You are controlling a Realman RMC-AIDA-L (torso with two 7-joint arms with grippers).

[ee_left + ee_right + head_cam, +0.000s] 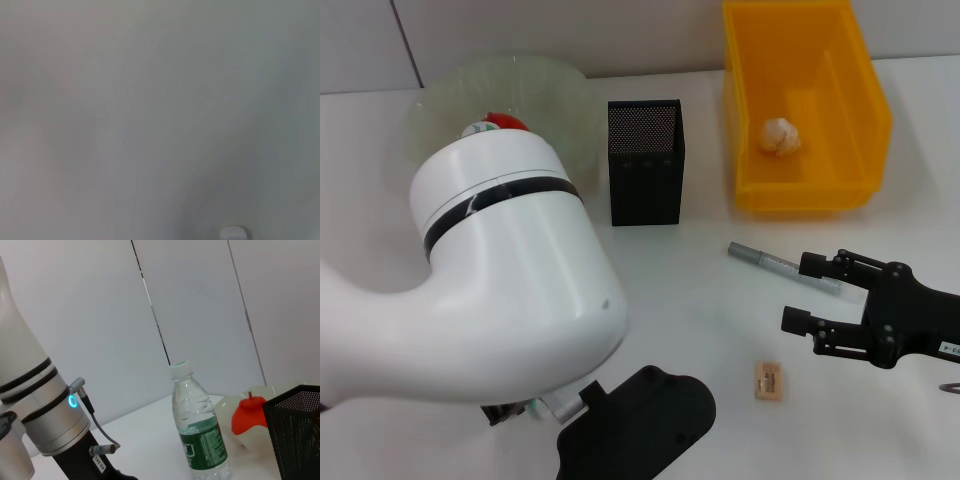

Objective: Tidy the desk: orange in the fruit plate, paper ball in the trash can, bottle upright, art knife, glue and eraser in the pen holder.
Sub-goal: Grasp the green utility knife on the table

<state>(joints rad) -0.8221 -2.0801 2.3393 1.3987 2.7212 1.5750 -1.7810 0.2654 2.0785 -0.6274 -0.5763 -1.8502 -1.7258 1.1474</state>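
My right gripper (807,295) is open above the table at the right, with nothing between its fingers. The grey art knife (782,267) lies just beyond it, one end close to the far finger. The tan eraser (768,381) lies on the table, nearer than the gripper and to its left. The paper ball (780,135) rests in the yellow trash can (840,190). The orange (248,415) sits in the fruit plate (535,85). The bottle (200,432) stands upright near the plate. The pen holder (645,165) stands mid-table. The glue is mostly out of view. My left gripper (635,425) is low at the front.
My big white left arm (510,270) fills the front left of the head view and hides the table behind it. The left wrist view shows only a blurred grey surface. A panelled wall (190,300) runs along the back of the table.
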